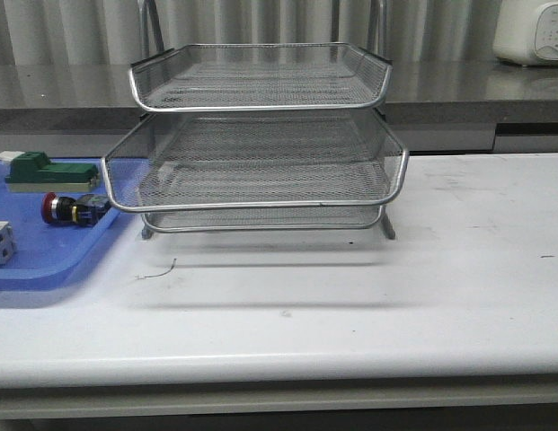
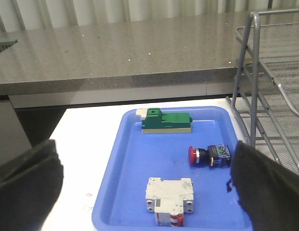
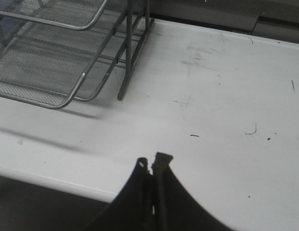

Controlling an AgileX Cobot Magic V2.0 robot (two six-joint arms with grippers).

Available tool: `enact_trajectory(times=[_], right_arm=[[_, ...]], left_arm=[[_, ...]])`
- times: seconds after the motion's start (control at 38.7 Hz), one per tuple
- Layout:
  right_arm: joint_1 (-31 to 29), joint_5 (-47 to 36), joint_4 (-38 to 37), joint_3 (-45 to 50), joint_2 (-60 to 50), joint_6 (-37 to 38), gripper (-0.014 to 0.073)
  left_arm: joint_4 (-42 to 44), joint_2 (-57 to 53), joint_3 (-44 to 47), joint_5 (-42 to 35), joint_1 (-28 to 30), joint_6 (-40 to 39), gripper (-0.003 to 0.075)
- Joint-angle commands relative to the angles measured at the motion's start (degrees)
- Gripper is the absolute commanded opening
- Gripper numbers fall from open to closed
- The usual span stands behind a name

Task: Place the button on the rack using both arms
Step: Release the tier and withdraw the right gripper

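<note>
Two hands were empty: left hand (image 2: pixel 144 192) spread wide above the button (image 2: pixel 208 156) (lying in the blue tray (image 2: pixel 120 159)), right hand (image 3: pixel 153 166) clenched over the desk (image 3: pixel 216 96) beside the rack (image 1: pixel 261 135); likely next, grasping the button.

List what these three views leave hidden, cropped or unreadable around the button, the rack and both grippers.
- Button: markings on its body too small to read in the front or left wrist view.
- Rack: upright tops cut off by the front view's edge; rear edge blurred by mesh.
- Left gripper: fingertips in frame at both sides, but blurred.
- Right gripper: closed tips visible, body cropped.
- Blue tray: left part cropped in the front view.
</note>
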Motion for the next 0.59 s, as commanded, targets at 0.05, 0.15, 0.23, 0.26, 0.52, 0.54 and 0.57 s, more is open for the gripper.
enact_trajectory(times=[0.05, 0.15, 0.23, 0.26, 0.52, 0.54, 0.57], right_arm=[[0.19, -6.73, 0.26, 4.54, -9.12, 0.03, -0.0061], [0.19, -7.51, 0.27, 6.27, -12.96, 0.03, -0.0061], [0.19, -7.56, 0.27, 6.44, -14.09, 0.03, -0.0061], [0.19, -7.74, 0.27, 6.44, -14.15, 0.03, -0.0061], [0.19, -7.0, 0.27, 6.44, -14.15, 0.03, -0.0061], [0.19, -7.0, 0.27, 6.44, -14.15, 0.03, -0.0061], [0.19, -7.0, 0.27, 6.44, -14.15, 0.03, -0.0061]], left_arm=[[-0.06, 0.57, -1.75, -4.41, 0.13, -0.39, 0.0673], [-0.06, 0.57, -1.75, -4.41, 0.13, -0.39, 0.0673], [-0.06, 0.57, -1.75, -4.41, 0.13, -0.39, 0.0673], [-0.06, 0.57, -1.75, -4.41, 0.13, -0.39, 0.0673], [-1.4, 0.72, -1.85, -4.24, 0.13, -0.5, 0.0673], [-1.72, 0.98, -1.96, -4.24, 0.13, -0.5, 0.0673], [-1.72, 1.44, -2.47, -3.65, 0.13, -0.5, 0.0673]])
